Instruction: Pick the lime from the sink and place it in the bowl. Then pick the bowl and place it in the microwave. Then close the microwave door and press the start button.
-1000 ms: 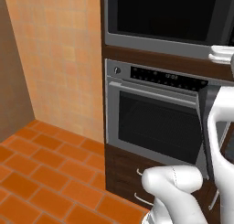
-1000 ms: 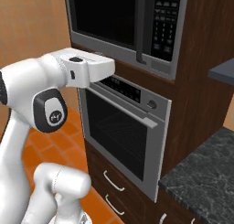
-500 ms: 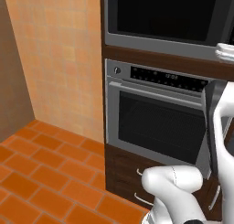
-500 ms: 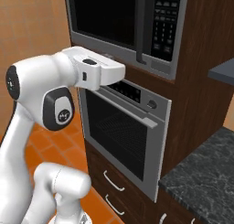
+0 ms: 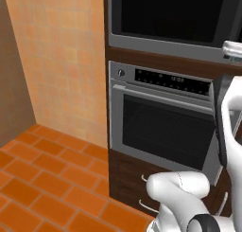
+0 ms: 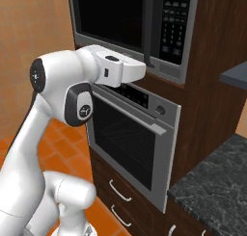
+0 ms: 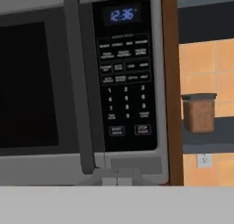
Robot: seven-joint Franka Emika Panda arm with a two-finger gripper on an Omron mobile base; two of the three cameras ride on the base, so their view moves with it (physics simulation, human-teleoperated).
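The black microwave (image 6: 120,18) sits in the dark wood cabinet above the oven. Its door (image 7: 27,81) is closed, with a vertical grey handle (image 7: 80,81) along its right edge. Beside the handle, the button strip (image 7: 125,81) has a lit clock at the top. My gripper (image 7: 118,176) is shut with nothing in it, just in front of the microwave's lower frame below the handle and strip. From the right base, the white hand (image 6: 143,70) reaches level toward that lower edge. The lime, the bowl and the sink are out of view.
A steel-fronted oven (image 6: 130,138) with a bar handle is built in under the microwave, with drawers (image 6: 120,191) below it. A dark stone counter (image 6: 212,191) lies at the right. A brown-filled jar (image 7: 199,112) stands on a shelf right of the cabinet. Orange floor tiles (image 5: 42,179) spread at the left.
The hand has pushed forward and to the right, closer to the microwave's lower front edge. The gripper stayed shut and the door stayed closed.
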